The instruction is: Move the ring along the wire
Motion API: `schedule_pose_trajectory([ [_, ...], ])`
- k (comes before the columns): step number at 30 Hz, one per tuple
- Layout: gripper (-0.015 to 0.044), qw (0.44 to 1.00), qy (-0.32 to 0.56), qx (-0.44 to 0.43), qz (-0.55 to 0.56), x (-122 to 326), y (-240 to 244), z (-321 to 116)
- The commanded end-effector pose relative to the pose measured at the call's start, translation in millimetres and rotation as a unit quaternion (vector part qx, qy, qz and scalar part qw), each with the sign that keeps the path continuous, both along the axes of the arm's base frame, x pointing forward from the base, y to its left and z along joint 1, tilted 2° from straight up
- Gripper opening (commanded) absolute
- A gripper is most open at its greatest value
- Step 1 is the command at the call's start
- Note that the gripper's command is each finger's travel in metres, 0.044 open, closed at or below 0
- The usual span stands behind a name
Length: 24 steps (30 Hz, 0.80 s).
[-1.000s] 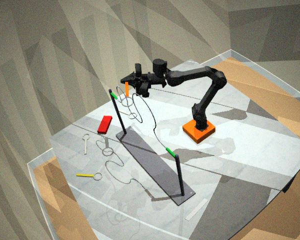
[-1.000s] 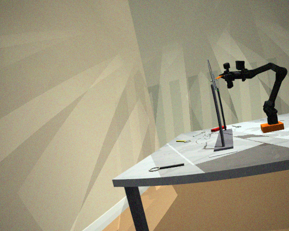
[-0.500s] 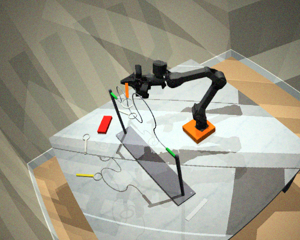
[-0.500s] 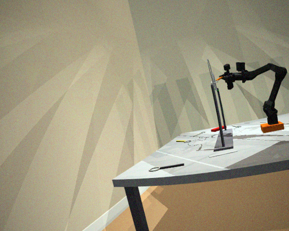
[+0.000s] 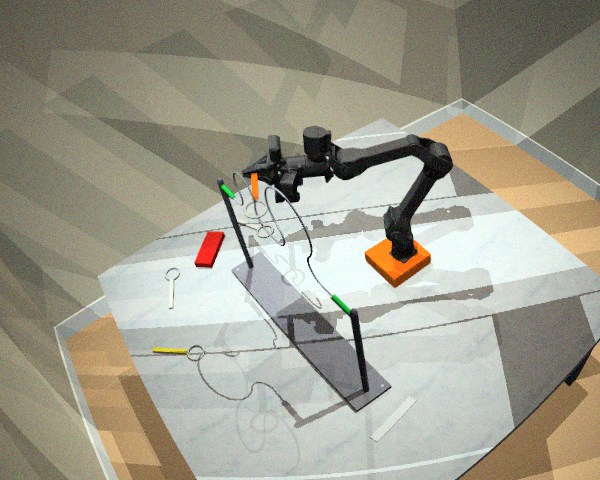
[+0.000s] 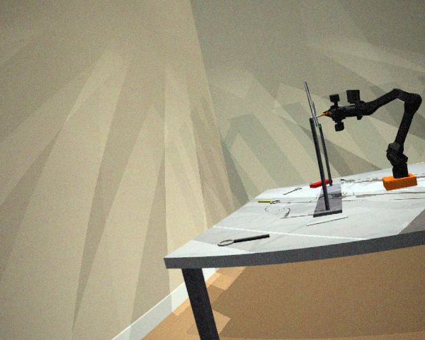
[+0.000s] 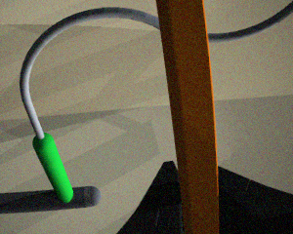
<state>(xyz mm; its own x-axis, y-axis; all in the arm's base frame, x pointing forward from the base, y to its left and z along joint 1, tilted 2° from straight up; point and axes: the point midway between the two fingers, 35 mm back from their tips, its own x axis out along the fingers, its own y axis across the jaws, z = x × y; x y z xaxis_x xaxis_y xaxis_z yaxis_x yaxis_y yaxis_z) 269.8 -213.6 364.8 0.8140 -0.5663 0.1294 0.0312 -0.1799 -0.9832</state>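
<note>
My gripper (image 5: 252,174) (image 6: 326,113) (image 7: 181,169) is shut on the orange handle (image 5: 254,187) (image 7: 190,97). The handle points down from the fingers in the top view. Its pale ring (image 5: 255,217) is below it, and the thin grey wire (image 5: 309,237) (image 7: 107,12) appears to pass through it; ring contact is too small to tell. The ring is out of the wrist view. One green part (image 5: 228,191) (image 7: 53,168) is at the far-left post (image 5: 235,224), close by the ring. The other green part (image 5: 341,304) is at the near post (image 5: 358,351) (image 6: 319,164).
The posts stand on a grey base plate (image 5: 300,315). A red block (image 5: 209,249) (image 6: 318,183), a yellow-handled ring tool (image 5: 170,350), a white ring tool (image 5: 171,294) and a white strip (image 5: 393,419) lie on the table. A dark-handled ring tool (image 6: 251,238) lies near its front edge.
</note>
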Motion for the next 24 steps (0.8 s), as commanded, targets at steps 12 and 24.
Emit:
schedule_pose_trajectory([
  [12, -0.0150, 0.988, -0.014, 0.154, -0.003, 0, -1, -50],
  [24, -0.0150, 0.963, -0.027, 0.269, -0.003, 1, 9, -83],
])
